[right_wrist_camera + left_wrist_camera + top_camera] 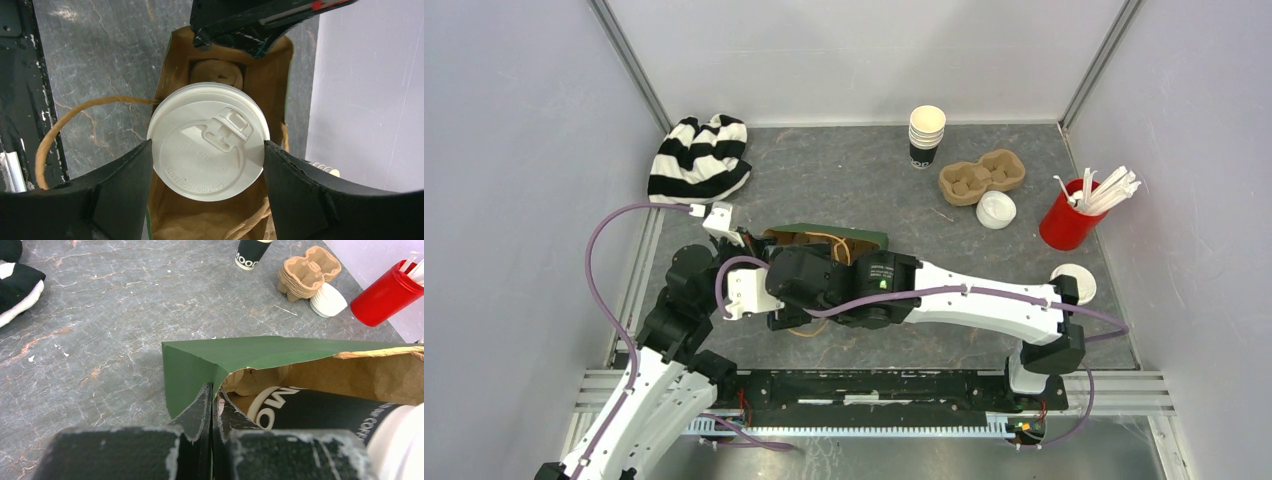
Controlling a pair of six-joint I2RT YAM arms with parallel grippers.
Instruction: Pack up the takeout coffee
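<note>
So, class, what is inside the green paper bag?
A dark lidded cup, held by the right gripper, and a brown rounded shape behind it. The lid hides the rest of the bag's inside.

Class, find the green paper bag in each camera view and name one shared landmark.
Top external: green paper bag centre, largely under the arms.
Left wrist: bag centre and right, mouth open.
Right wrist: bag centre, brown inside showing.
Landmark: lidded cup inside, both wrist views.
</note>
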